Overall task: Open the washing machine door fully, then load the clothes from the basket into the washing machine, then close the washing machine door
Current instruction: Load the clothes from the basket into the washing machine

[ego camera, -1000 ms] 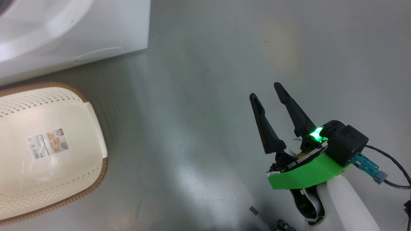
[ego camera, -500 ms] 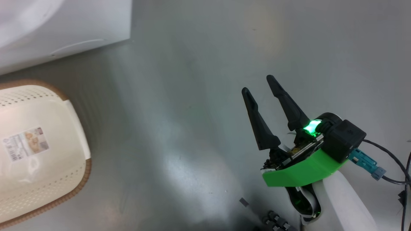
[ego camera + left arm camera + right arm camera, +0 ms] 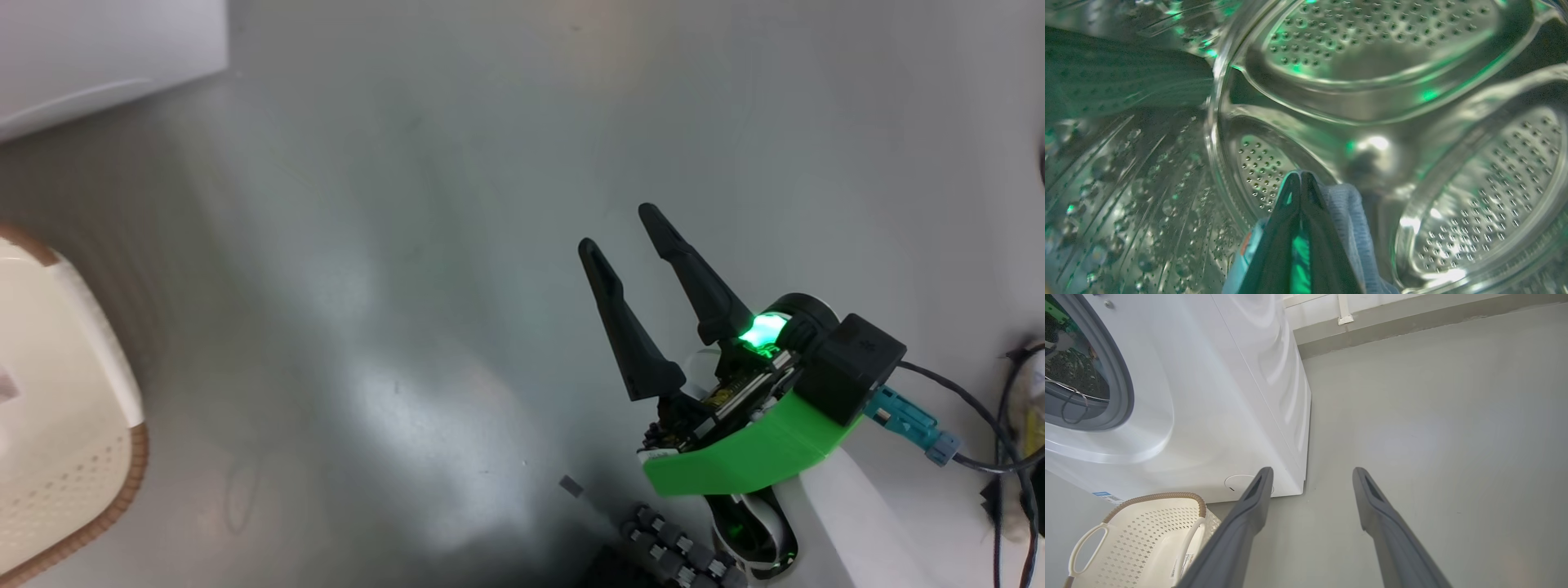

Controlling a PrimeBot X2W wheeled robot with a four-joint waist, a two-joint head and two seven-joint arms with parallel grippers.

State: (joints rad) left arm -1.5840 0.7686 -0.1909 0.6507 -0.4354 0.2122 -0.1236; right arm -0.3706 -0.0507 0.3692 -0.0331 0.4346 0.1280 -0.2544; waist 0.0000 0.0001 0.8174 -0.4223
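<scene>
Steel of the perforated drum point(image 3: 1372, 49) ringed my left claw point(image 3: 1300, 175), pinching a light-blue garment point(image 3: 1349, 212); right claw point(image 3: 619, 229) spread near the cream basket point(image 3: 1143, 526).

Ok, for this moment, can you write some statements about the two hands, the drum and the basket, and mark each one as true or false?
1. The left hand is inside the steel drum. True.
2. The left hand is open and empty. False: its fingers are shut on a light-blue garment.
3. The right hand is open above the grey floor. True.
4. The basket is piled with clothes. False: no clothes show in the part that is seen, and a label sticker lies bare at its bottom.
5. The right hand grips the basket's handle. False: it holds nothing and is apart from the basket.
</scene>
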